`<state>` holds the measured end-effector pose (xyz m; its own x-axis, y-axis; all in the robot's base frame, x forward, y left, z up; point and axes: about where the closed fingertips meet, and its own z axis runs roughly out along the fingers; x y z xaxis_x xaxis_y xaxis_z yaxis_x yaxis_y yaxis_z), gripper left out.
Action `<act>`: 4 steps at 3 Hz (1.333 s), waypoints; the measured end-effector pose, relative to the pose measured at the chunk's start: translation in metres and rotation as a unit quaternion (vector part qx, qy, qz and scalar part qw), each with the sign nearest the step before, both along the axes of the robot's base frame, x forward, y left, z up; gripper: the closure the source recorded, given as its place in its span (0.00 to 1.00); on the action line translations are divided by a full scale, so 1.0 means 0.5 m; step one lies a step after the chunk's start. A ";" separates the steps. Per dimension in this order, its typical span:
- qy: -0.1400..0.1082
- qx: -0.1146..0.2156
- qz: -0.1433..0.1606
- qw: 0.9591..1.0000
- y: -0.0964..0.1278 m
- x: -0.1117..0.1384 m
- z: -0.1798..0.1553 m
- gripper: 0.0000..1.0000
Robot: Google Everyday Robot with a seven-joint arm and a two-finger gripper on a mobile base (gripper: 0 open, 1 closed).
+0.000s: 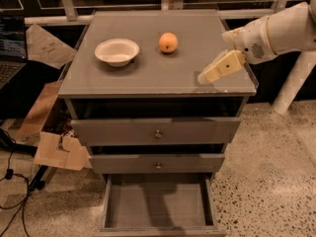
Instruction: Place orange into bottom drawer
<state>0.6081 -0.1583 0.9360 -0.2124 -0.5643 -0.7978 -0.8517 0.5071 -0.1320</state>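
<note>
The orange (168,42) sits on the grey cabinet top (158,73), toward the back middle. The bottom drawer (157,201) is pulled out at floor level, a shallow grey tray with nothing in it. My gripper (214,56) hangs over the right front part of the cabinet top, to the right of the orange and in front of it, well apart from it. Its cream fingers (221,67) are spread open and hold nothing. The white arm (281,29) comes in from the right edge.
A white bowl (117,51) stands left of the orange. The top drawer (157,131) and middle drawer (158,165) with small knobs are slightly ajar. Cardboard pieces (58,149) and cables lie to the left. A white post (296,80) stands on the right.
</note>
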 end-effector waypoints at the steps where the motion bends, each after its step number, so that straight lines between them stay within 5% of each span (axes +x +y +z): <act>1: 0.000 0.000 0.000 1.000 0.000 0.000 0.000 0.00; 2: -0.014 0.017 -0.021 1.000 0.001 0.022 -0.013 0.00; 3: -0.046 0.055 -0.070 0.995 -0.025 0.117 -0.034 0.00; 4: -0.072 0.086 -0.085 0.990 -0.048 0.211 -0.053 0.00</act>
